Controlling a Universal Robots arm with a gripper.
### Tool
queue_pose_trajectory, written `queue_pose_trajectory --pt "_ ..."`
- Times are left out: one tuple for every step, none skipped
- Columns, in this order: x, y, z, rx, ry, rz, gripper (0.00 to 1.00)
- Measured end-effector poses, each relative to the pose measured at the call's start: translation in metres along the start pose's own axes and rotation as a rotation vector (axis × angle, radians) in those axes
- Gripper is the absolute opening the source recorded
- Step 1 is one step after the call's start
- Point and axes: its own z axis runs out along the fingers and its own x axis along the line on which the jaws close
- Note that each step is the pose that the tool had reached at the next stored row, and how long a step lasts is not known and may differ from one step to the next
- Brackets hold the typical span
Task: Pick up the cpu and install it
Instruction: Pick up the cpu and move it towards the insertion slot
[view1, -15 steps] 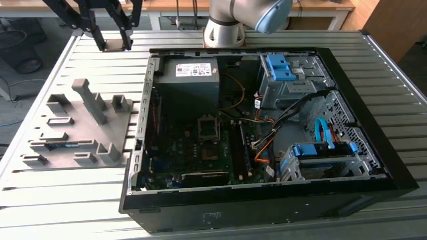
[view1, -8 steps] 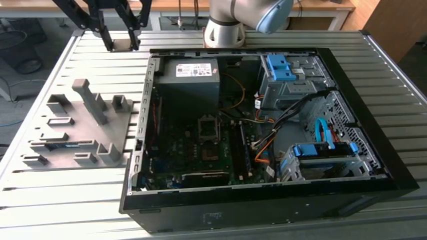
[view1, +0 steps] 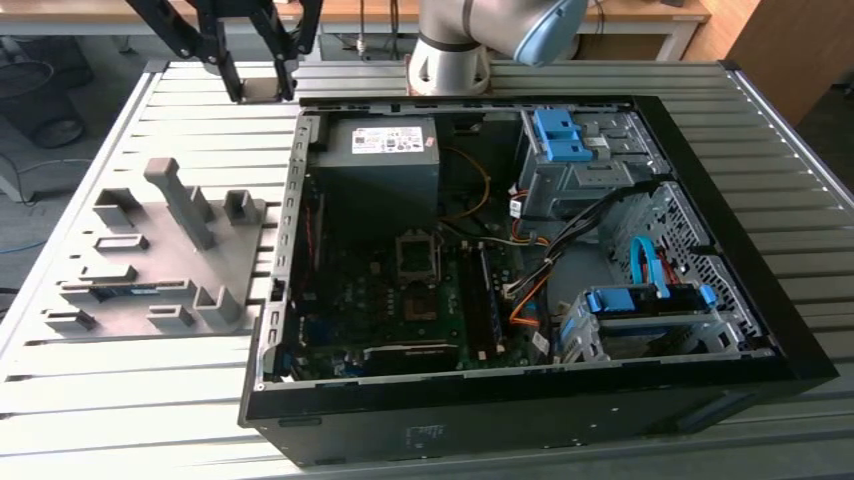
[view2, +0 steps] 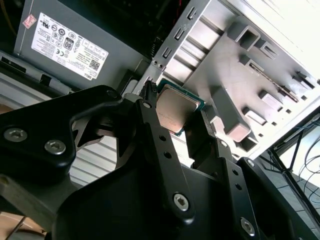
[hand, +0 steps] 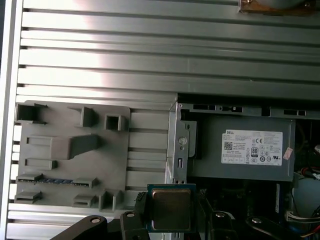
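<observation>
We are seeing the black gripper clamping the cpu by its edges | flat square chip, dull metal top, green rim | hanging over the ribbed metal table, between the grey moulded tray and the open computer case | labelled power-supply box close by | fingers are covering the chip's sides.

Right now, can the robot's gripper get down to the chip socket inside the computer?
Probably yes. The case is open on top, and the socket lies bare, with cables beside it, not across. The gripper, shut on the cpu, is outside the case.
</observation>
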Motion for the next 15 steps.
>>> queue_pose_trajectory --pt "-0.0019 -0.0001 0.0000 0.0001 0.0000 0.000 0.47" --pt "-0.0039 -0.0001 0.0000 0.0000 0.0001 0.000 0.47" --pt "-0.0060 -0.0002 0.0000 0.0000 0.0001 0.000 0.47" --pt "-0.0081 -0.0003 0.0001 0.0000 0.0000 0.000 0.47" --pt "-0.0102 -0.0004 0.0000 0.0001 0.0001 0.000 0.47" --pt "-0.0124 -0.0005 0.0001 0.0000 0.0001 0.000 0.47" --pt "-0.0144 -0.0005 0.0001 0.0001 0.0002 0.000 0.47" --pt "-0.0164 -0.0006 0.0001 0.0000 0.0002 0.000 0.47" --pt "-0.0185 -0.0007 0.0001 0.0000 0.0002 0.000 0.47" --pt "-0.0203 -0.0007 0.0001 0.0001 0.0002 0.000 0.47" --pt "-0.0221 -0.0008 0.0002 0.0000 0.0002 0.000 0.47" --pt "-0.0238 -0.0009 0.0002 0.0000 0.0002 0.000 0.47" --pt "-0.0255 -0.0009 0.0002 0.0000 0.0001 0.000 0.47" --pt "-0.0271 -0.0010 0.0002 0.0000 0.0002 0.000 0.47" --pt "-0.0286 -0.0010 0.0002 0.0000 0.0002 0.000 0.47"
